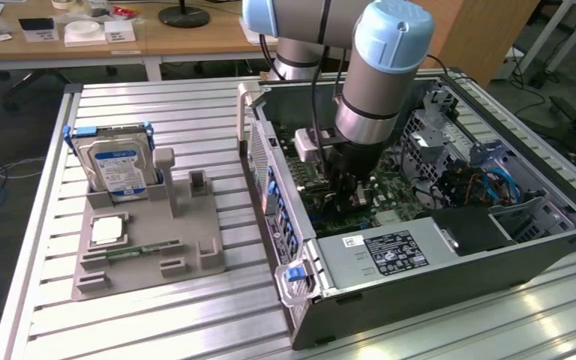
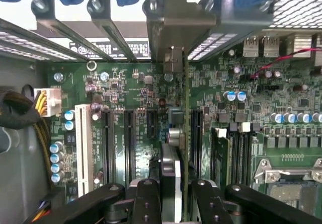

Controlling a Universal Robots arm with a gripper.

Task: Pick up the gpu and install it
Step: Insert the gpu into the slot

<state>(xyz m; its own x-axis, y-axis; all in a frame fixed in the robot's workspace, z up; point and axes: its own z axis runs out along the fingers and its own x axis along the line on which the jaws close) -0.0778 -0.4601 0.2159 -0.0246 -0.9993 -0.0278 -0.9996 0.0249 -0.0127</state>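
My gripper (image 2: 177,204) reaches down inside the open computer case (image 1: 528,247), and its black fingers (image 2: 146,201) are closed on either side of the gpu (image 2: 172,168). In the wrist view the gpu is seen edge-on, a thin upright card running from between the fingers to its silver bracket (image 2: 173,27) at the case's rear slot openings. It stands over the green motherboard (image 2: 126,83), in line with the black expansion slots (image 2: 129,143). In the exterior view the gripper (image 1: 353,191) is low over the motherboard, below the arm's grey and blue wrist.
Outside the case, a grey holder (image 1: 148,251) carries a silver hard drive (image 1: 118,169) and a slim memory stick (image 1: 133,253). Inside are the power supply (image 1: 388,251), blue cables (image 1: 498,184), a white slot (image 2: 83,143), memory slots (image 2: 236,148) and the processor socket (image 2: 292,183).
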